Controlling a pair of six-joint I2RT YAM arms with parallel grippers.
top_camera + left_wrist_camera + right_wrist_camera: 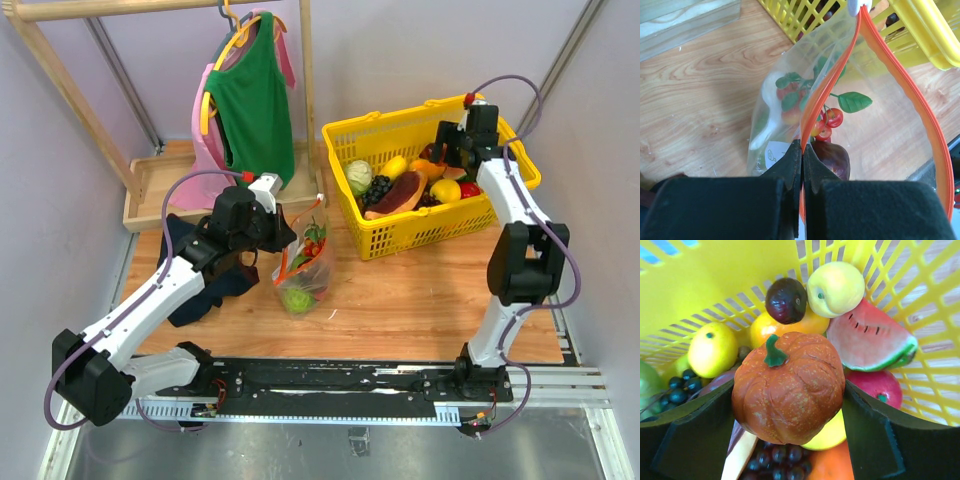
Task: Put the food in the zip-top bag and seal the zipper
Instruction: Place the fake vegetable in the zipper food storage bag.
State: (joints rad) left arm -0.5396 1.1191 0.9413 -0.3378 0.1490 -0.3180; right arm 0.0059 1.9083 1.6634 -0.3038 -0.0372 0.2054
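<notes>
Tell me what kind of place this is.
Probably a staged robot test cell, not a home: two arms bolted to a rail at a wooden table, plain lilac walls, and props: a yellow basket of toy food and a clothes rack.

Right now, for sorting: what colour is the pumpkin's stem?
Green stem, best in right wrist view.

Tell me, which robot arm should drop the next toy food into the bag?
The right. The right gripper grips the orange pumpkin in the yellow basket, ready to carry it over. The left gripper is pinching the zipper, holding the zip-top bag open.
</notes>
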